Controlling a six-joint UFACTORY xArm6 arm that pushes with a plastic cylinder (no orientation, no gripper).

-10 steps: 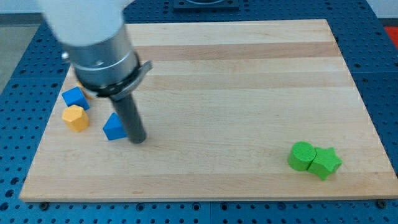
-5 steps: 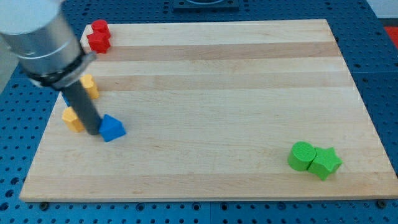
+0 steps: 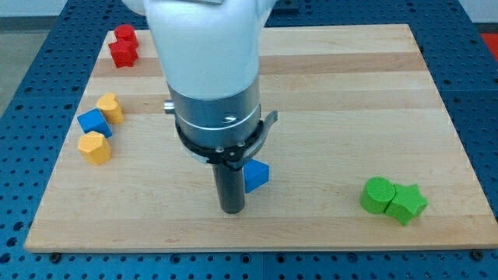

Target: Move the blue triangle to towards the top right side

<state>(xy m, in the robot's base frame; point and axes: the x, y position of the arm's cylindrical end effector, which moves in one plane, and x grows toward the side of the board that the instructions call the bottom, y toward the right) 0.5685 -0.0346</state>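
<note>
The rod is carrying nothing, its tip sitting just lower-left of the blue triangle, touching it, so it's lining up for an up-right shove.

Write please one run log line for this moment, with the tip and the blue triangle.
tip: down on board, at view's lower left of blue triangle, seems touching | goal: top right, not reached | green blocks: together, at view's right
</note>
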